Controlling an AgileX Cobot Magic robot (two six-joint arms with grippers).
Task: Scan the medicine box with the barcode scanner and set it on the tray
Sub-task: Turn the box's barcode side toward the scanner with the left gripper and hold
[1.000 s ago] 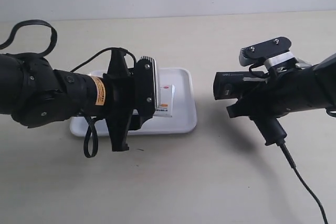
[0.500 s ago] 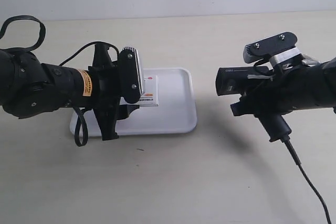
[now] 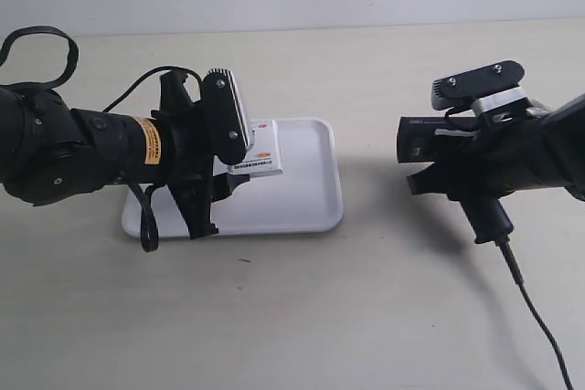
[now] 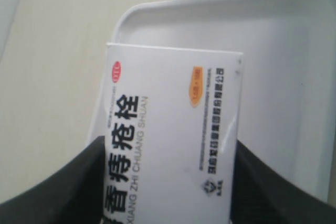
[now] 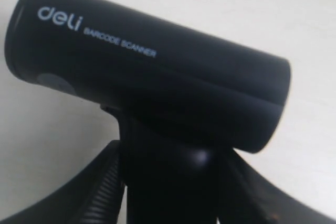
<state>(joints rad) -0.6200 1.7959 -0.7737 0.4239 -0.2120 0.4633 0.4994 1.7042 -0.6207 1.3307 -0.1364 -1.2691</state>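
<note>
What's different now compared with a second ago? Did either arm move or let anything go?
The left gripper, shut on the medicine box, has drawn back toward the exterior view's left, keeping the carton over the tray and tilting it. The right gripper, holding the barcode scanner, has pulled back slightly toward that view's right. Nothing was released; the tray stayed where it was.
</note>
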